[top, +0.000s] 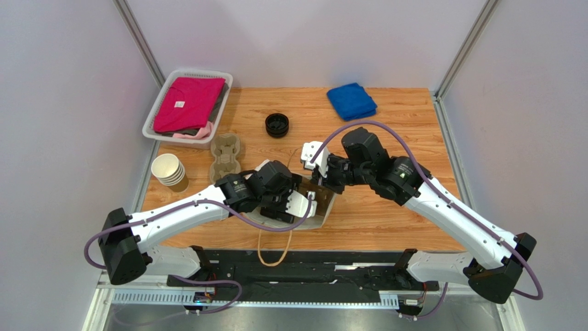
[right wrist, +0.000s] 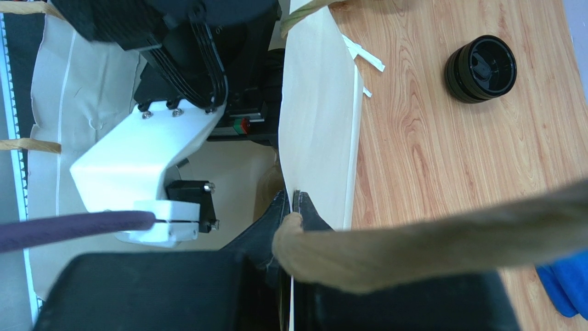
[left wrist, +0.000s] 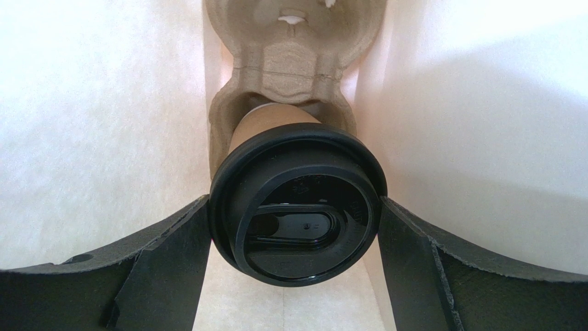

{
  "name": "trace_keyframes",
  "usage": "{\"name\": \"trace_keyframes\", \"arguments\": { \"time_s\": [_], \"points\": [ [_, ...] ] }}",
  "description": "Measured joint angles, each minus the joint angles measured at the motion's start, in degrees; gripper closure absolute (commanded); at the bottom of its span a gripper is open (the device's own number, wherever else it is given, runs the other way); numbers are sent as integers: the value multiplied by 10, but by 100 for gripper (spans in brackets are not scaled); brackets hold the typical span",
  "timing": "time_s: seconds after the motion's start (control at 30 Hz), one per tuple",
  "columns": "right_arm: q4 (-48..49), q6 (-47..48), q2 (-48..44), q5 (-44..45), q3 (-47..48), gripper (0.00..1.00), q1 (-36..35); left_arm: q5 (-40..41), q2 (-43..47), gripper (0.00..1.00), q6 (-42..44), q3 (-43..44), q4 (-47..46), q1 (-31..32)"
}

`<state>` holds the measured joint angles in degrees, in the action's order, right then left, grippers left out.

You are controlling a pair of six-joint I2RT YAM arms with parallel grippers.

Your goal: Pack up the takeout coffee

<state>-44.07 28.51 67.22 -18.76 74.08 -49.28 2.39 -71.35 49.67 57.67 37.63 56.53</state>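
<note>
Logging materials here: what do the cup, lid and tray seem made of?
The cup looks like matte tan paper, probably kraft. The lid seems glossy black plastic, judging by its sheen. The tray looks like moulded pulp: rough, fibrous surface.

In the left wrist view the black lid [left wrist: 297, 214], clasped in the left gripper [left wrist: 295, 207] between its fingers [left wrist: 165, 262], hides most of the takeout coffee [left wrist: 266, 127]. Only a strip of kraft wall shows beyond the lid. The cup's base is sunk out of sight in the pulp carrier [left wrist: 290, 62], whose farther socket the top edge cuts off. The fingers' roots run off the bottom edge. From above, that gripper's wrist covers cup and carrier entirely, and much of the white paper bag [top: 323, 219]. Just before the right gripper [right wrist: 292, 207], nipped on the bag's rim, a paper handle [right wrist: 414, 252] lies blurred across the fingers' bases. The blue cloth [right wrist: 562, 289], off to one side, is cropped at the corner.
</note>
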Motion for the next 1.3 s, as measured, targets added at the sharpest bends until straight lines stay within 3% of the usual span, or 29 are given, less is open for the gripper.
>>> {"name": "trace_keyframes", "arguments": {
  "time_s": [0.53, 1.3],
  "points": [
    [-8, 5, 31, -45, 3, 100, 42, 7, -74, 100, 11, 10, -12, -7],
    [-95, 54, 192, -174, 140, 100, 178, -128, -284, 100, 71, 257, 186, -105]
  ]
}}
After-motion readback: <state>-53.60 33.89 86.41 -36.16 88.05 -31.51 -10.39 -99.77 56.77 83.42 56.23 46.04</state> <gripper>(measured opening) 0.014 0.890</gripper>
